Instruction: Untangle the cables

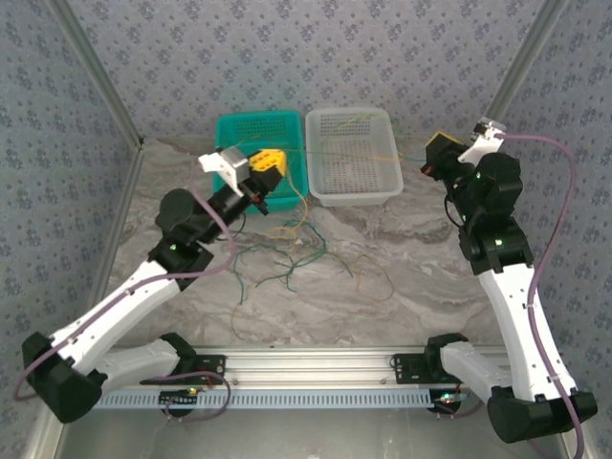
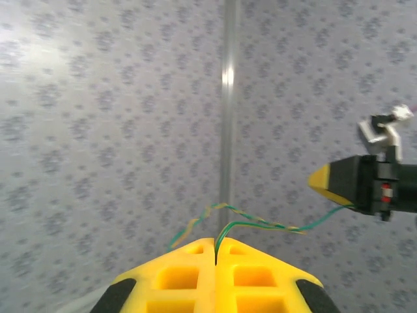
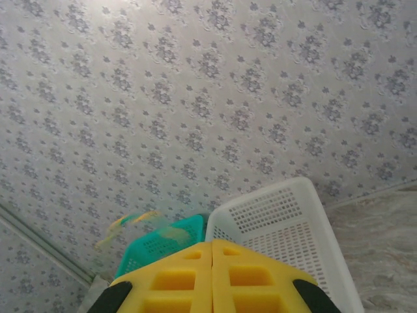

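Loosely heaped on the table [image 1: 421,277], most of the cables [image 1: 287,251] lie just ahead of both arms, the left arm the nearer. Farther back, the left pincer [image 2: 215,248] is clenched on a twisted green-and-yellow strand [image 2: 260,225] above the green basket [image 1: 234,129], while the right pincer [image 3: 212,248], also clenched, appears to grip its other end beside the white basket [image 1: 356,198]. That strand's long axis runs crosswise, left to right between them, so the next pull likely depends on drawing the arms apart along that line.
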You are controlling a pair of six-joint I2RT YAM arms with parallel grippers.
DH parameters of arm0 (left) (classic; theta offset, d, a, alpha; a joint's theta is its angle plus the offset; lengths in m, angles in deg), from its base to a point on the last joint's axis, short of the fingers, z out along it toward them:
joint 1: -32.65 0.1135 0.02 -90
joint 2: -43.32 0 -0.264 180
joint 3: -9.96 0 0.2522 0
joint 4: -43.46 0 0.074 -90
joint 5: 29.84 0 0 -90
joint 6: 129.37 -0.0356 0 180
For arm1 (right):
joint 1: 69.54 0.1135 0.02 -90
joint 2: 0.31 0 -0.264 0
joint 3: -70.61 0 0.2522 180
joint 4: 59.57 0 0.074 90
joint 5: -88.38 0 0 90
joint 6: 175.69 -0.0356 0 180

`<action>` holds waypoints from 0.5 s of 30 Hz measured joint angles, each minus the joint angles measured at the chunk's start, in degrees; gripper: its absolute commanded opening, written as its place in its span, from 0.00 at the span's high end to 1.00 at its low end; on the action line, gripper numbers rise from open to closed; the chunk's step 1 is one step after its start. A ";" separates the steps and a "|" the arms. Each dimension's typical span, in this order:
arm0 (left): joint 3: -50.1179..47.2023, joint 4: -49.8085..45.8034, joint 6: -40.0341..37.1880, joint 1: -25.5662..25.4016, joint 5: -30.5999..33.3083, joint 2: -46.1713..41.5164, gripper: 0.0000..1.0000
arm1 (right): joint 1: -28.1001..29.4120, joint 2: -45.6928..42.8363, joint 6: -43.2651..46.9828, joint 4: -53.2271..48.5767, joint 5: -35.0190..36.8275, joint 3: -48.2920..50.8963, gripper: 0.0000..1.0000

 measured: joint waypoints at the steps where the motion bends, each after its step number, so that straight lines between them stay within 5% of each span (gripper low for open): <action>1: -1.03 -0.68 -0.31 0.81 1.09 -1.42 1.00 | -0.46 -0.09 -0.07 -0.24 -0.24 0.46 1.00; 15: -2.49 -13.33 4.96 30.88 8.11 -5.25 1.00 | -7.13 -0.11 -1.55 -5.53 -0.90 3.80 1.00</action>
